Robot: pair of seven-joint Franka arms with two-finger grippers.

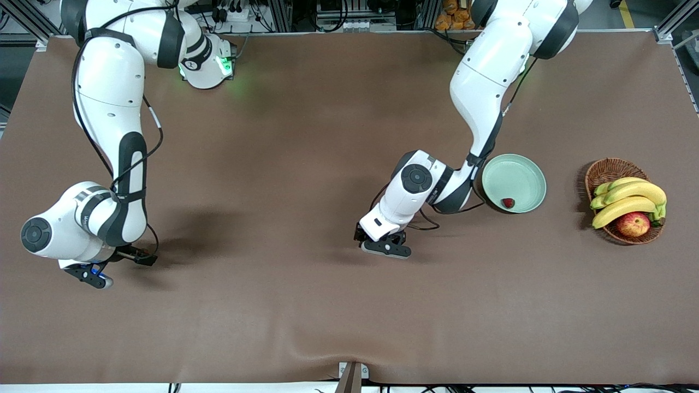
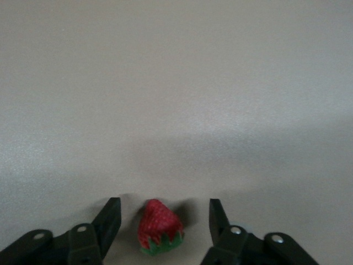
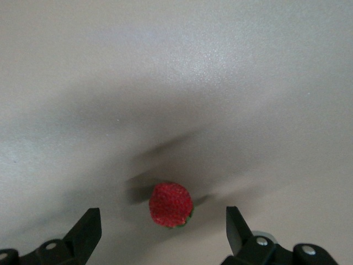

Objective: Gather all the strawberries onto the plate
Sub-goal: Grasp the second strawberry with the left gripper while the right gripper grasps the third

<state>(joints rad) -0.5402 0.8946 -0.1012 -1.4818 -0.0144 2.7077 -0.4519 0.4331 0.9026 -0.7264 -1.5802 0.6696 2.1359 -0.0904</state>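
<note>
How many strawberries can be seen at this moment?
3: one in the plate at, one between the left end effector's fingers, one under the right end effector at.

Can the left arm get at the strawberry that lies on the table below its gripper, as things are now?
Probably yes. The left gripper is low over the table, its fingers apart on either side of the strawberry.

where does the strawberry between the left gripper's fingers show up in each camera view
Front view: not visible; the left gripper hides it, low over the brown table, nearer the camera than the plate.
Left wrist view: the strawberry lies on the table between the two fingers, not yet touched.
Right wrist view: not in it; a different strawberry lies there.
Shared landmark: the left gripper.
</note>
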